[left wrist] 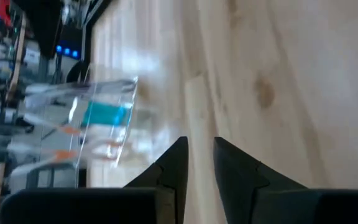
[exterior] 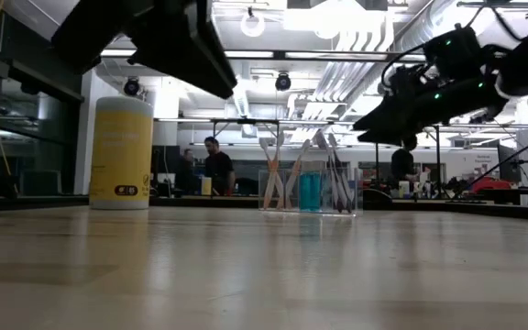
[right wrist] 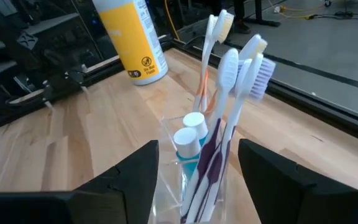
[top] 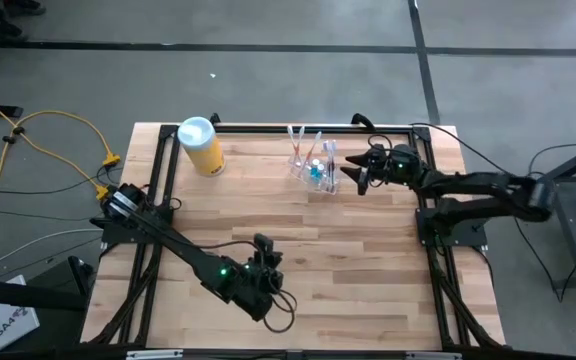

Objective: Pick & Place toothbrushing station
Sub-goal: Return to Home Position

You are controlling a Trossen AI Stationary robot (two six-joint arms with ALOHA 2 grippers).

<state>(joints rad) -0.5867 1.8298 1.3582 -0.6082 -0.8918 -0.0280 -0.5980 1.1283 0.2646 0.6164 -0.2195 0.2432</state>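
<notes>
Standing upright on the pale wooden slat table (top: pixel 358 270), toward its far edge and right of middle: one small clear colourless plastic holder cup (top: pixel 315 172), stocked.

Contents, per my right wrist view: several white-headed toothbrushes (right wrist: pixel 229 68) leaning at angles, two with purple handles, plus two white-capped teal tubes (right wrist: pixel 185 140). The high view gives thin pale stems and the teal tubes there.

My right gripper (top: pixel 356 172): just beside the cup on its right, not touching it, with fingers well apart and empty. Only the low view shows it raised off the table.

My left gripper (top: pixel 264 248): toward the near edge, well apart from the cup. Its wrist view shows the fingers (left wrist: pixel 176 162) drawn close, a narrow slit of wood between them, holding nothing.

Tall yellow cylindrical canister with a pale blue lid (top: pixel 199 146): far edge, left of the cup.

Low view only: a person (exterior: pixel 215 165) in the room behind.
</notes>
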